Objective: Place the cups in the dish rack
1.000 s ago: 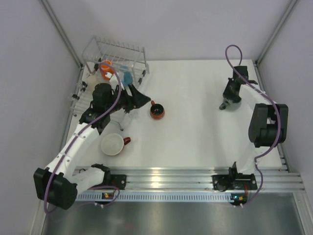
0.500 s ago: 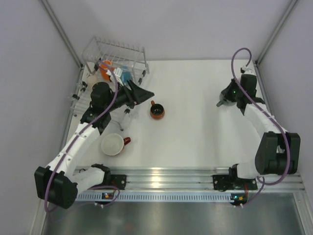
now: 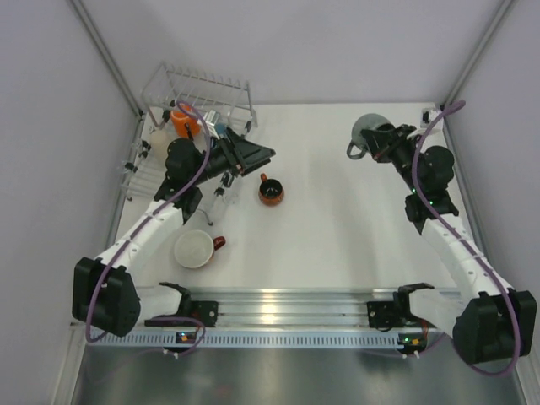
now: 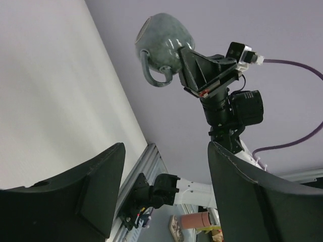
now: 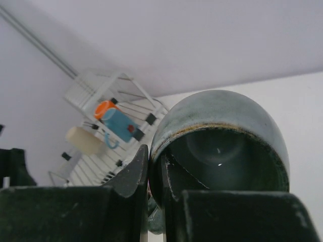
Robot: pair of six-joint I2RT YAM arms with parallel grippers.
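Observation:
My right gripper [image 3: 381, 143] is shut on the rim of a grey-green mug [image 3: 366, 132], one finger inside and one outside, holding it in the air at the back right. The mug fills the right wrist view [image 5: 222, 121] and shows in the left wrist view [image 4: 164, 38]. My left gripper [image 3: 257, 156] is open and empty beside the dish rack [image 3: 202, 91]. The rack holds an orange mug [image 3: 184, 121], a light blue mug [image 3: 218, 132] and a beige tumbler [image 3: 156, 139]. A small dark red-handled mug [image 3: 271, 191] and a wide white red-handled cup [image 3: 194, 249] stand on the table.
The rack stands in the back left corner against the walls, and shows in the right wrist view [image 5: 96, 91] with the orange mug [image 5: 103, 107], blue mug [image 5: 118, 124] and tumbler [image 5: 83, 140]. An aluminium rail [image 3: 287, 304] runs along the near edge.
My right arm has raised the grey-green mug off the table and swung it toward the back, turned to the left. My left gripper has moved right, away from the rack, and tilted up.

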